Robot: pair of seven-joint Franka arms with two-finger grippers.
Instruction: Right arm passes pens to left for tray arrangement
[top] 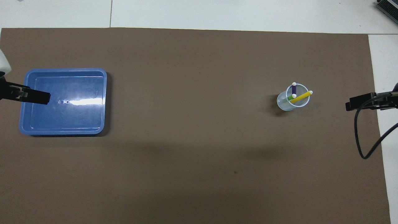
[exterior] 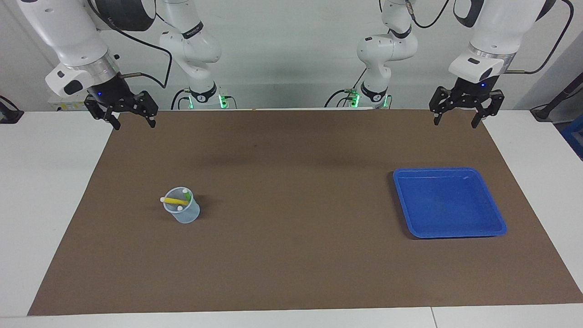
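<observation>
Black left tool (exterior: 456, 119) wide open, empty; right tool (exterior: 133, 122) likewise; pens (exterior: 176, 201) in cup (exterior: 184, 215).

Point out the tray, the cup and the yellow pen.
tray (exterior: 448, 201): facing view, bare floor of the tray.
cup (exterior: 187, 216): facing view, its side wall.
yellow pen (top: 301, 97): overhead view, middle of its barrel.

I am working in a robot lab. Two big white robot arms (exterior: 191, 50) stand at a white table (exterior: 50, 182) by a bare grey wall (exterior: 291, 45). Black cables (exterior: 136, 41) hang from them, little green lights (exterior: 222, 100) glow, and a plain brown mat (exterior: 291, 255) covers the table.
</observation>
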